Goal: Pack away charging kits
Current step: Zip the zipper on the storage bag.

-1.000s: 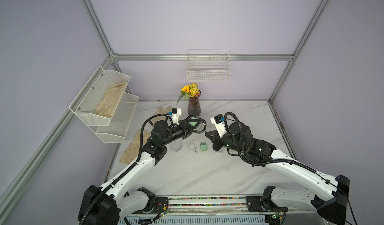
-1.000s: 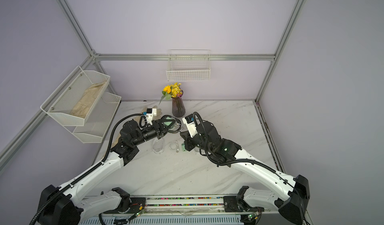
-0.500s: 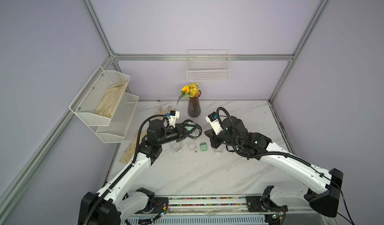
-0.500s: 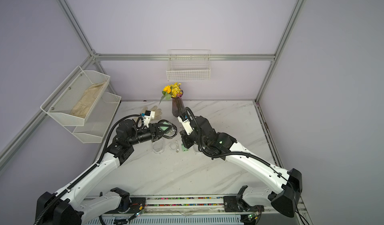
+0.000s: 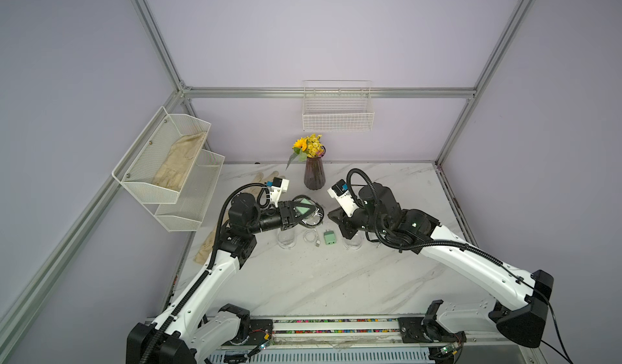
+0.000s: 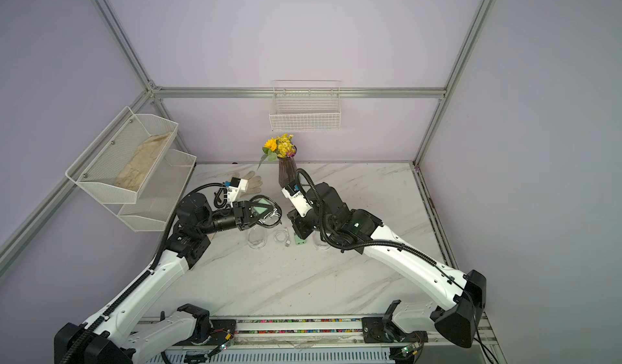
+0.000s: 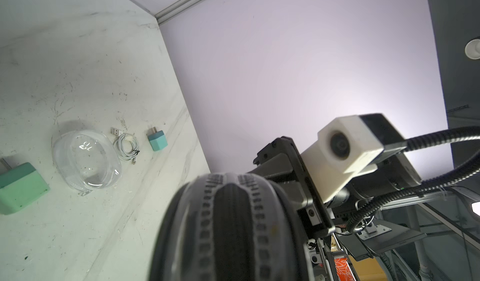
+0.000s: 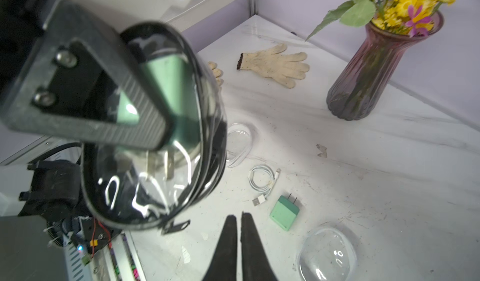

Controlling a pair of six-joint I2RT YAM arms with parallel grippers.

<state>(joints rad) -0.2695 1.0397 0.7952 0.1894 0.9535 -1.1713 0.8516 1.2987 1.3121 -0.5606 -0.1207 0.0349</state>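
Note:
My left gripper (image 5: pixel 304 210) is shut on a clear oval zip case (image 8: pixel 155 178), held above the table. Inside the case are a mint green adapter (image 8: pixel 168 92) and a white cable. My right gripper (image 8: pixel 239 216) hovers just beside the case's zipper pull (image 8: pixel 175 226). Its jaws stand a thin gap apart with nothing between them. On the table lie another mint adapter (image 5: pixel 330 237) and a coiled white cable (image 5: pixel 311 236). In the left wrist view, a teal-blue adapter (image 7: pixel 157 139) and a second coiled cable (image 7: pixel 126 147) lie farther right.
Two clear cases (image 5: pixel 286 239) (image 5: pixel 352 243) rest on the marble either side of the loose kit. A purple vase of flowers (image 5: pixel 314 177) stands at the back. A cream glove (image 6: pixel 250 180) lies behind the left arm. White mesh shelves (image 5: pixel 168 167) hang on the left wall.
The right arm has swung slightly left, toward the held case. The left gripper has moved a little left with the case.

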